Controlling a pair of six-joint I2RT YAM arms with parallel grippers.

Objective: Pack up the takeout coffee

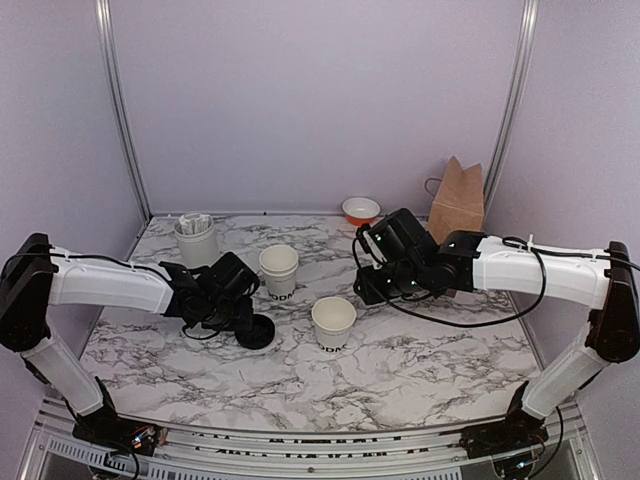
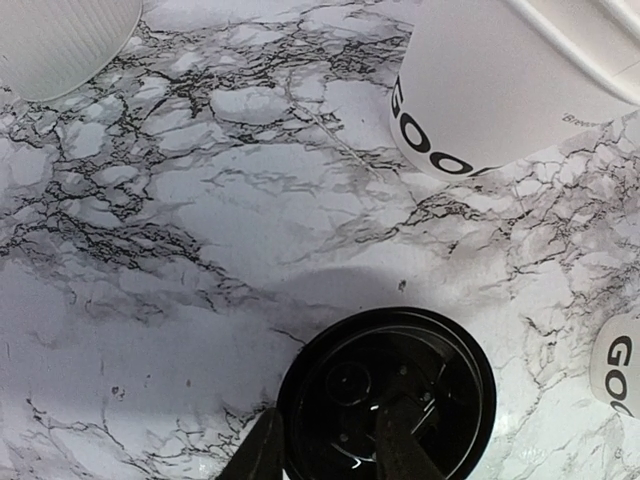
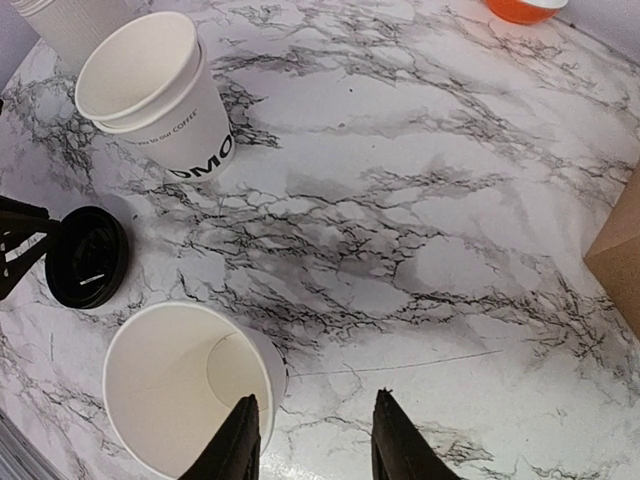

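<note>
**Cropped, covered or too small to tell**

Left wrist view: the black lid (image 2: 340, 385) runs off the bottom edge, the stack of cups (image 2: 490, 90) is cropped at top and right, the single cup (image 2: 622, 375) shows only a sliver at the right edge with its lettering broken off after "GO", and the ribbed holder (image 2: 60, 40) shows only a corner. Right wrist view: the single cup's near rim, the orange bowl (image 3: 525, 8) and the paper bag (image 3: 620, 260) are cut by the frame. From above, the fingertips of the left arm (image 1: 110, 285) and right arm (image 1: 530, 270) cannot be made out, and the cups' lettering can be read only in part.
</note>
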